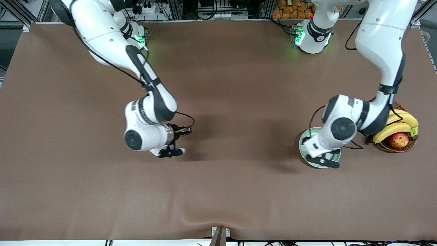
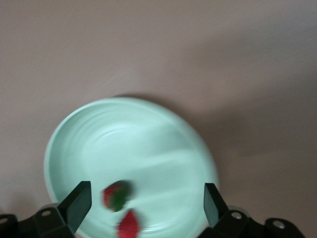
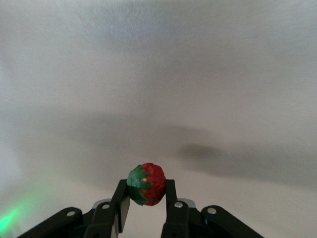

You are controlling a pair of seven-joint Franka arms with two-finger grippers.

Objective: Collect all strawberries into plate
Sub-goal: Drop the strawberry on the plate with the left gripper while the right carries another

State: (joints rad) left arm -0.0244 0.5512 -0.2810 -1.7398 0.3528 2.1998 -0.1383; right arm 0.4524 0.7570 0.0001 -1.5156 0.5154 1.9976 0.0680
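The pale mint-green plate lies toward the left arm's end of the table. My left gripper hangs over it, open, with nothing between its fingers. Two strawberries show blurred over the plate's floor, one with a green top and one plain red. My right gripper is over bare table toward the right arm's end, shut on a third strawberry with its green leaves showing. In the front view the arms hide the strawberries.
A brown wicker basket stands beside the plate at the left arm's end of the table, holding bananas and a red-yellow apple. A brown cloth covers the table.
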